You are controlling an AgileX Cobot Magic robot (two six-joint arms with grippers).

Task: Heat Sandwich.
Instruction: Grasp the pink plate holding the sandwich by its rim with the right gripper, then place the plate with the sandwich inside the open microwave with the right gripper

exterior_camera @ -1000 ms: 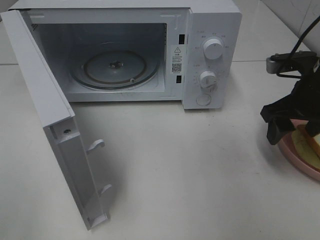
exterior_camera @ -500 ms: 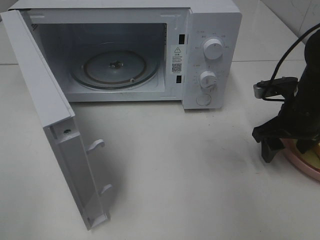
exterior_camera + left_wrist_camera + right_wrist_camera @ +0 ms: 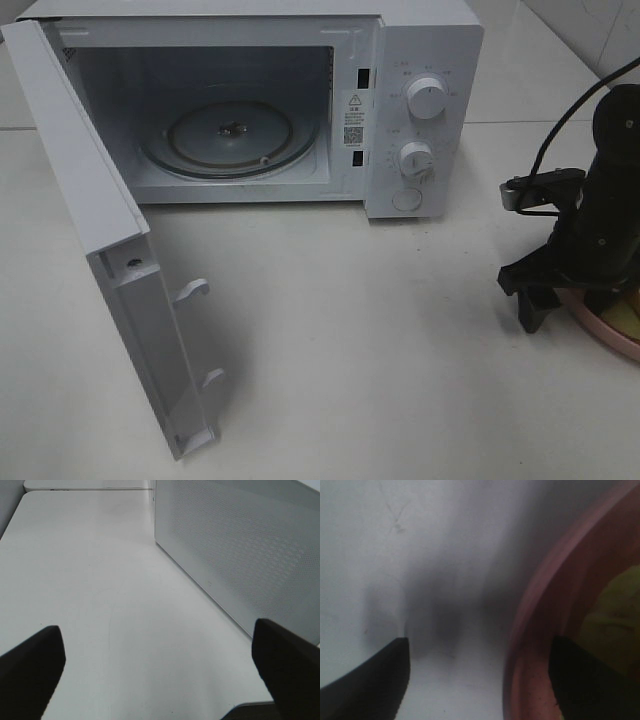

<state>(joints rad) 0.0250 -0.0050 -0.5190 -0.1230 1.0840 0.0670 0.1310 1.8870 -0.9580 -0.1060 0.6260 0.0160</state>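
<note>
White worktop [image 3: 380, 330], microwave door [image 3: 110, 250] already open, yet the sandwich [image 3: 627, 318] sits on its pink plate [image 3: 600, 338] at the frame's right edge, my right fingers [image 3: 531, 305] apart astride the rim, left fingers [image 3: 30, 670] spread; loading, heating remain.

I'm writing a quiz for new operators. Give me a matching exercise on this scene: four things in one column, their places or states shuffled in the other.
1. microwave door
2. glass turntable
3. pink plate
4. right pincer

A. inside the microwave cavity
B. open, astride a rim
C. swung wide open
D. on the table, right of the microwave

Pairs: 1-C, 2-A, 3-D, 4-B
</note>
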